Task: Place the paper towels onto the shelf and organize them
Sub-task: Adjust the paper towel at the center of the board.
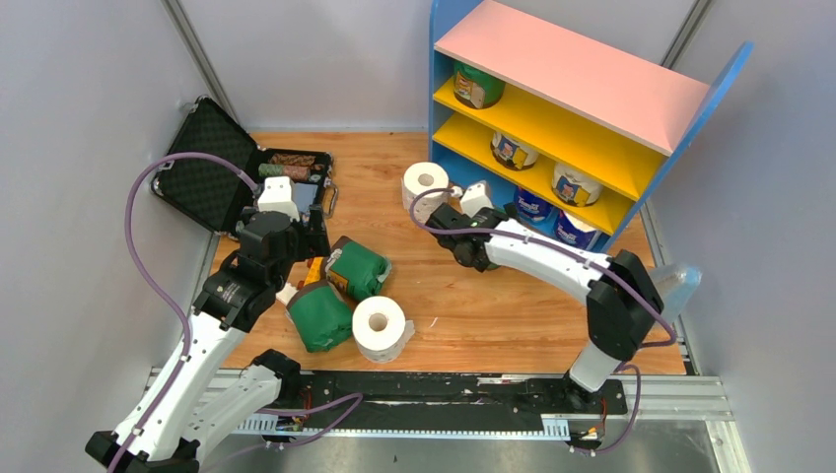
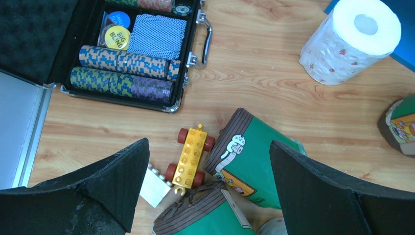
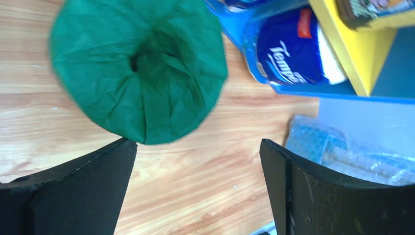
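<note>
The shelf (image 1: 582, 74) stands at the back right with several paper towels on its yellow boards and blue-wrapped ones (image 1: 534, 207) at the bottom. On the floor lie two green rolls (image 1: 360, 268) (image 1: 320, 315) and two bare white rolls (image 1: 380, 327) (image 1: 426, 184). My left gripper (image 1: 313, 236) (image 2: 209, 147) hangs open above the green rolls (image 2: 254, 161). My right gripper (image 1: 446, 219) (image 3: 195, 147) is open over bare floor, beside an upright green roll (image 3: 137, 68) and near a blue roll (image 3: 288, 49).
An open black case (image 1: 212, 168) of poker chips (image 2: 127, 73) lies at the back left. A yellow toy car (image 2: 191, 156) and a white brick (image 2: 154, 186) sit by the green rolls. Crinkled clear plastic (image 3: 337, 147) lies near the shelf foot.
</note>
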Controlling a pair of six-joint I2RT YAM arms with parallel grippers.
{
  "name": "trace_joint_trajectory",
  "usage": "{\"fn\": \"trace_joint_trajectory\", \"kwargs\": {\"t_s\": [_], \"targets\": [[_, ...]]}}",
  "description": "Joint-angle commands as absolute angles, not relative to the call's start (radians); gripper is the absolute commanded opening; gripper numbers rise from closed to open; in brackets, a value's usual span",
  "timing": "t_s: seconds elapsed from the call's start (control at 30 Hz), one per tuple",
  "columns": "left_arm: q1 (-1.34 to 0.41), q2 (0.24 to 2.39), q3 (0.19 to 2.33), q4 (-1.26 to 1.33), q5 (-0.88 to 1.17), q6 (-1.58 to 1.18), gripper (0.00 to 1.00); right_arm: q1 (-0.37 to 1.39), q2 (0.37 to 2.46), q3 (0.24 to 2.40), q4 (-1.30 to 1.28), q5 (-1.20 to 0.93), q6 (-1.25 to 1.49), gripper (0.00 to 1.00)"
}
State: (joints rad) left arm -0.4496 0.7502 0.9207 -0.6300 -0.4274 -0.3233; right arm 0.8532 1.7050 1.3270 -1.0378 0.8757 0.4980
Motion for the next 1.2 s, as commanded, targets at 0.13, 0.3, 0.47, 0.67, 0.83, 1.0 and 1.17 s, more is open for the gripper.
{"fn": "trace_joint_trajectory", "kwargs": {"t_s": [0.13, 0.3, 0.47, 0.67, 0.83, 1.0, 1.17], "targets": [[-0.445, 0.747, 0.918, -0.603, -0.434, -0.311, 1.00, 0.725, 1.490, 1.246, -1.112, 0.881, 0.578, 1.00], [-0.445, 0.747, 0.919, -0.603, -0.437, -0.311, 1.00, 0.722, 1.412, 1.275, -1.052, 0.760, 0.517, 1.00], [-0.445, 0.747, 0.918, -0.602, -0.439, -0.311, 1.00, 0.727, 1.331, 1.262, -0.895, 0.534, 0.415, 0.96], [-0.445, 0.748, 0.918, -0.604, -0.439, -0.311, 1.00, 0.724, 1.302, 1.248, -0.763, 0.357, 0.302, 0.92], [-0.445, 0.748, 0.919, -0.604, -0.442, -0.311, 1.00, 0.689, 1.340, 1.264, -0.724, 0.276, 0.256, 0.89], [-0.445, 0.748, 0.918, -0.602, -0.440, -0.311, 1.00, 0.663, 1.402, 1.276, -0.714, 0.236, 0.240, 0.85], [-0.445, 0.748, 0.919, -0.603, -0.437, -0.313, 1.00, 0.635, 1.444, 1.275, -0.701, 0.217, 0.228, 0.78]]}}
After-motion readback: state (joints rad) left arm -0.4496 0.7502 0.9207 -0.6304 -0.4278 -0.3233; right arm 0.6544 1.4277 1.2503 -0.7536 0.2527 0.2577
